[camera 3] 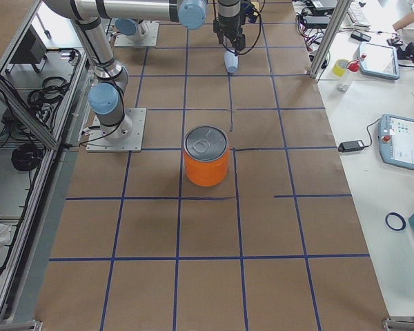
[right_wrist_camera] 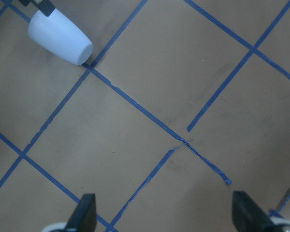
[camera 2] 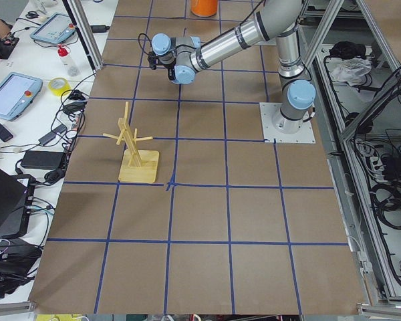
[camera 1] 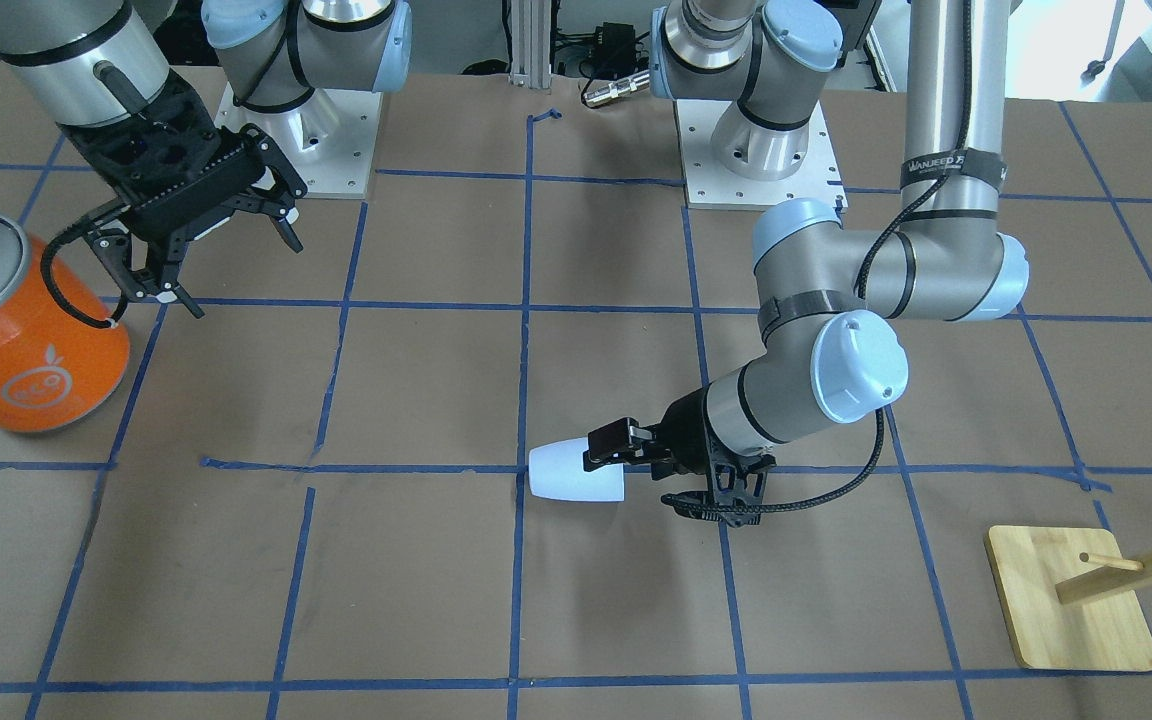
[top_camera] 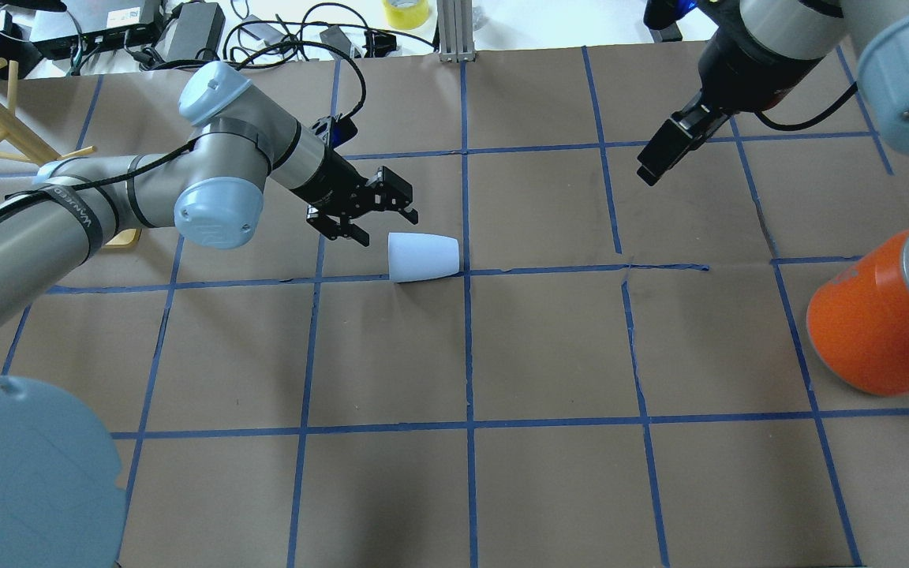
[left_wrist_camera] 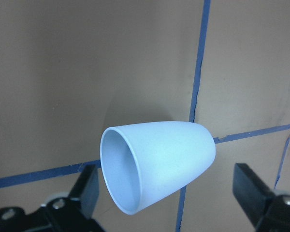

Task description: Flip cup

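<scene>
An orange can (camera 1: 36, 370) stands upright, well apart from a wooden peg rack (camera 1: 1066, 605).

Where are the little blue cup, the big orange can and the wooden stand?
cup (top_camera: 423, 257): overhead view, middle of its side, lying down.
can (camera 1: 36, 360): front-facing view, its orange side.
stand (camera 1: 1066, 630): front-facing view, its flat wooden base.

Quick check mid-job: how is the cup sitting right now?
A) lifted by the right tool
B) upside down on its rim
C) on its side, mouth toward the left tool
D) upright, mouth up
C: the cup lies on its side, its open mouth facing the open left tool.
</scene>
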Robot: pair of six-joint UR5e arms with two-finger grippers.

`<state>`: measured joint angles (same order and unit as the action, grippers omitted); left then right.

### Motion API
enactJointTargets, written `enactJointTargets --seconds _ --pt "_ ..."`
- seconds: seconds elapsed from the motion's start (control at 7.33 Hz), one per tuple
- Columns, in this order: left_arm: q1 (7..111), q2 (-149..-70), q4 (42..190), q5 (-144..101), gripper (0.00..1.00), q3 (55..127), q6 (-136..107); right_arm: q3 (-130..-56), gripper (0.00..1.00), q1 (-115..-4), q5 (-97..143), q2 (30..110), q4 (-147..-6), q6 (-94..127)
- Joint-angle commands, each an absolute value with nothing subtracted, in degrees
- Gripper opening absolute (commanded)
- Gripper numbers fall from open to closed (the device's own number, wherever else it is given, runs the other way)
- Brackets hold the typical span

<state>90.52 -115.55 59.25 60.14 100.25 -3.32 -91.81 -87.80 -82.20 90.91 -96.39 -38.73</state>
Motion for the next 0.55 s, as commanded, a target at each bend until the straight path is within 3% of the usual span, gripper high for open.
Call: enactJointTargets --seconds 0.0,0.41 --pt "91.1 -115.9 59.6 60.0 1.00 101.9 -3.9 -91.8 1.00 -91.6 -86.8 90.8 -98.5 -28.0" --pt "92.5 -116.3 59.7 59.9 1.00 102.2 -4.0 -91.9 1.00 -93.1 -88.8 90.6 -101.5 -15.3"
